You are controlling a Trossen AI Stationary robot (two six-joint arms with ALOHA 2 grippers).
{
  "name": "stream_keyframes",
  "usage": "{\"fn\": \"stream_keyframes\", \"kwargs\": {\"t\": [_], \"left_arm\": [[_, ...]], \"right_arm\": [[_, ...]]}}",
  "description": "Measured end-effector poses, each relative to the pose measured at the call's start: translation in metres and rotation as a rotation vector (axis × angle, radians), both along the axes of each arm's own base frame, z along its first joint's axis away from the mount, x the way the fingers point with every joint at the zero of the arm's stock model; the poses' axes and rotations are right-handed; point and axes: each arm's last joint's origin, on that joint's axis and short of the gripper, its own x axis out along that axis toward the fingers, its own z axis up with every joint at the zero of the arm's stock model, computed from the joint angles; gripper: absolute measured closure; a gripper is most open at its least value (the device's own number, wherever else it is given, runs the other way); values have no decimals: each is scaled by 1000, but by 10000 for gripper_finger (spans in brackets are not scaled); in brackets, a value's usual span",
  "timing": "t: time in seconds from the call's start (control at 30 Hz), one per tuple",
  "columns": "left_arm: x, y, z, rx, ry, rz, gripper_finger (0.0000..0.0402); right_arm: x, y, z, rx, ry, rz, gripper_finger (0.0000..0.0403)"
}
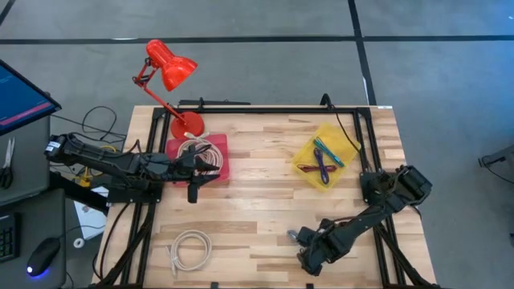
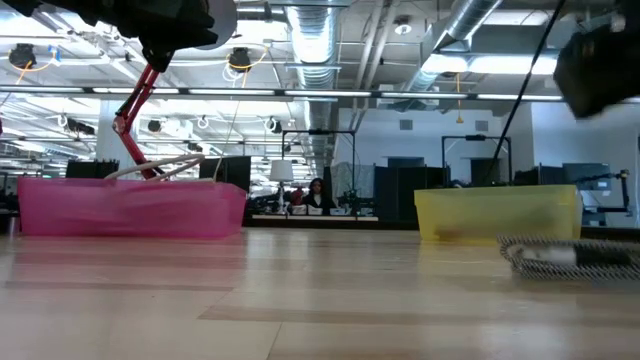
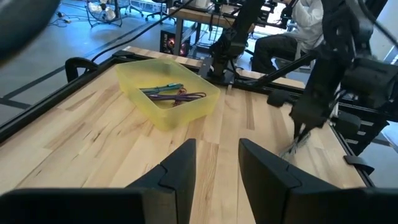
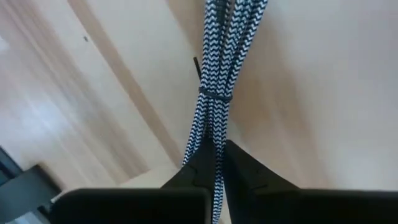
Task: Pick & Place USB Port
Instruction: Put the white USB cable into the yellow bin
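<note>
One cable in hand: a black-and-white braided USB cable (image 4: 214, 93), bundled by a dark tie, is pinched between the closed fingers of the right gripper (image 4: 214, 163), low against the wooden table (image 1: 265, 209).
Grip point: the bundle is held near one end; most of it lies ahead of the fingers on the wood.
Slip risk: the hold is thin, so the braid could be pulled out when lifted, judging by how little is clamped.
Unravel risk: the strands could be spread if the tie shifts.
Snag risk: the trailing part could be dragged over the wall of the yellow bin (image 1: 325, 152), well beyond the gripper.
Left gripper (image 3: 216, 163): partly parted and empty, held above the pink bin (image 1: 197, 156).
White cable coil (image 1: 190, 247): left lying well to the side of the right gripper.
</note>
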Motion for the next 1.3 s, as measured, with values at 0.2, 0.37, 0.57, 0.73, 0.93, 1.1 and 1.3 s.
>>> {"fn": "stream_keyframes", "kwargs": {"t": [0.2, 0.37, 0.57, 0.73, 0.93, 1.1, 1.3], "left_arm": [[0, 0, 0, 0, 0, 0, 282], [0, 0, 0, 0, 0, 0, 282], [0, 0, 0, 0, 0, 0, 282], [0, 0, 0, -1, 0, 0, 282], [0, 0, 0, -1, 0, 0, 282], [0, 0, 0, -1, 0, 0, 282], [0, 0, 0, 0, 1, 0, 282]], "right_arm": [[-14, -22, 40, -136, -107, -23, 400], [-29, -46, 72, -256, -190, -109, 401], [-44, -82, 93, -476, -212, -225, 402], [-51, -111, 102, -614, -152, -356, 402], [-46, -135, 105, -737, -165, -470, 403], [-43, -155, 92, -783, -91, -504, 403], [-51, -174, 70, -805, 3, -525, 403]]}}
